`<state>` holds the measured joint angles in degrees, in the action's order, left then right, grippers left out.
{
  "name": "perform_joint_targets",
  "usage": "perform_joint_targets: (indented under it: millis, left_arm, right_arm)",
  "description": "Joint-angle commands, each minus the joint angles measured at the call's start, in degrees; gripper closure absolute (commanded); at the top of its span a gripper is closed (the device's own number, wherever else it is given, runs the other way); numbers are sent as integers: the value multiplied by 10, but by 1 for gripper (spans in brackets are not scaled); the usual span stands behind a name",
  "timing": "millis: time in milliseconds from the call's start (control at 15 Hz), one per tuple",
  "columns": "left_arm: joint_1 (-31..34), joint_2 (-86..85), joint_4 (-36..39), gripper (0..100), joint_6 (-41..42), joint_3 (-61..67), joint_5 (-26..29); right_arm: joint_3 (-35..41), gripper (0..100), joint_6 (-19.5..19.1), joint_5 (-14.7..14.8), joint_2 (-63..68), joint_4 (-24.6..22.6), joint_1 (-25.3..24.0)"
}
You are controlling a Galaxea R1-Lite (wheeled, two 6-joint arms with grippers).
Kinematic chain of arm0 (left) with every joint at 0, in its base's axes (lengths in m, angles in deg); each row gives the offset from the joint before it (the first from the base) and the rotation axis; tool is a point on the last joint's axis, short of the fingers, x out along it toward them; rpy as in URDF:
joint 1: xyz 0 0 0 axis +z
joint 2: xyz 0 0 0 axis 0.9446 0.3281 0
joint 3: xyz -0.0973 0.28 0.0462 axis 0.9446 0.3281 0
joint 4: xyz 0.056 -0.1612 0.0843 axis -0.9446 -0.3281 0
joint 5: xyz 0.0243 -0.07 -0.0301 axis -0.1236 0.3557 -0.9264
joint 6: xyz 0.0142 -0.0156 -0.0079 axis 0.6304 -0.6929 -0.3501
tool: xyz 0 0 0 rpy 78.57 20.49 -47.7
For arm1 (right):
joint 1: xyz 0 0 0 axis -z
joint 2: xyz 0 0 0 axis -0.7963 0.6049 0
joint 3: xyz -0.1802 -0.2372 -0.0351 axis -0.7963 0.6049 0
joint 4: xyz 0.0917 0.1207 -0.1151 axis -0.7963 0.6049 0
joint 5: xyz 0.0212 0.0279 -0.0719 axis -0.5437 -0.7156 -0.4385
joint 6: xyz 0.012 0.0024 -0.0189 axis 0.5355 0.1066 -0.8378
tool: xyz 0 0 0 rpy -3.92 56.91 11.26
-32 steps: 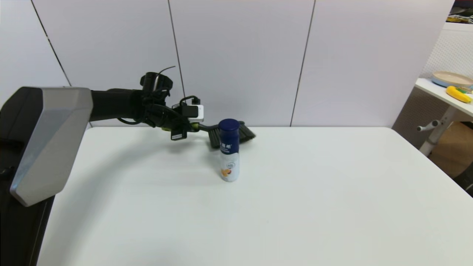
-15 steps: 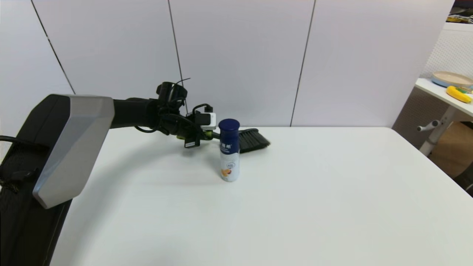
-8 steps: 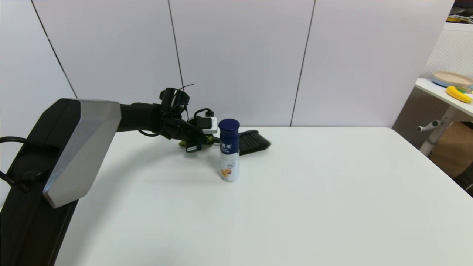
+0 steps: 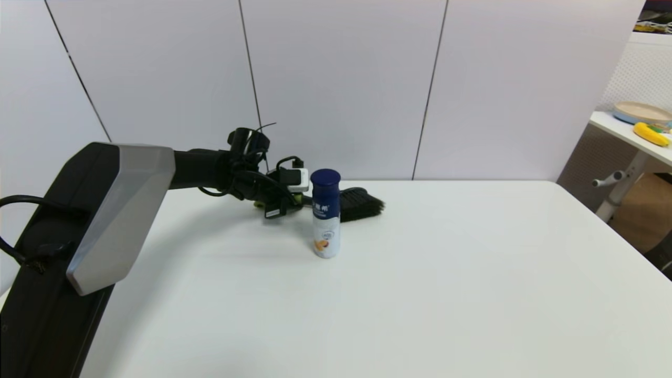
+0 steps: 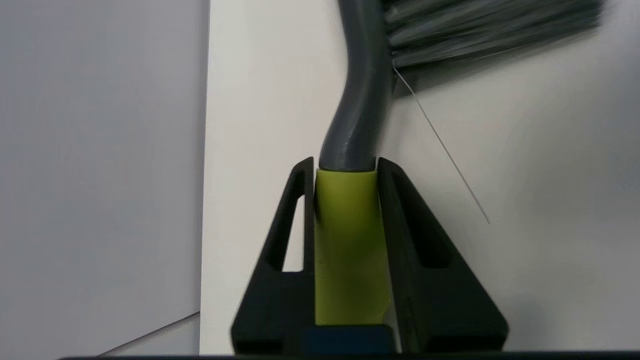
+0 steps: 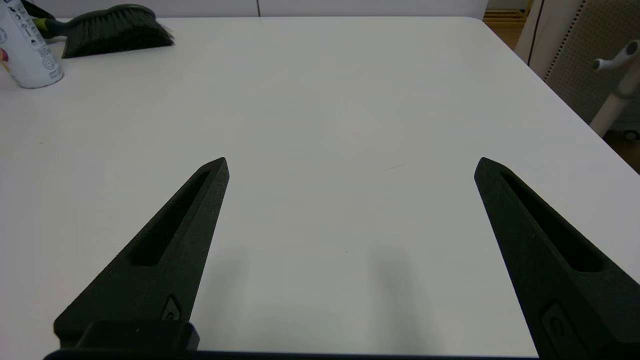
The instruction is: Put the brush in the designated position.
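My left gripper (image 4: 295, 200) reaches to the table's back edge and is shut on the brush (image 4: 360, 205) by its lime-green handle (image 5: 350, 240). The dark grey neck (image 5: 357, 100) curves out past the fingertips to the bristles (image 5: 490, 30), which lie low on the tabletop behind and right of the navy-capped white bottle (image 4: 325, 215). My left gripper (image 5: 345, 162) has both fingers pressed against the handle's sides. My right gripper (image 6: 350, 162) hovers open over bare table, far from the brush (image 6: 115, 27). No mark on the white tabletop shows the designated position.
The bottle (image 6: 27, 60) stands upright just in front of the brush. The white wall runs close behind the table's back edge (image 4: 472, 181). A side table (image 4: 625, 131) with a plate and a banana stands off to the right.
Over two seconds, my left arm carried the brush rightward behind the bottle and lowered it to the tabletop. In the last half second it barely moved. The bottle stayed put.
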<state>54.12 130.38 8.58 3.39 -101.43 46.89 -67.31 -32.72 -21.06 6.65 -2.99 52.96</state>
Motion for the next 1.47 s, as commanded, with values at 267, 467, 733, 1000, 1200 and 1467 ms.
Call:
perform_joint_targets:
  millis: [267, 467, 733, 1000, 1200, 1467]
  left_arm:
    - [0, -2, -3, 0, 6, 0, -1]
    - [0, -34, -19, 0, 7, 0, -4]
    - [0, -143, -129, 0, 6, 2, -72]
    - [-15, -279, -195, 0, -1, 12, -172]
    - [-23, -358, -210, 0, -35, 12, -200]
    - [-23, -454, -210, 0, -122, 11, -212]
  right_arm:
    - [1, 0, 0, 0, 1, 0, 0]
    - [1, 0, 0, 0, 1, 0, 0]
    - [1, 0, 0, 0, 1, 0, 0]
    - [1, 0, 0, 0, 1, 0, 0]
    - [1, 0, 0, 0, 1, 0, 0]
    - [1, 0, 0, 0, 1, 0, 0]
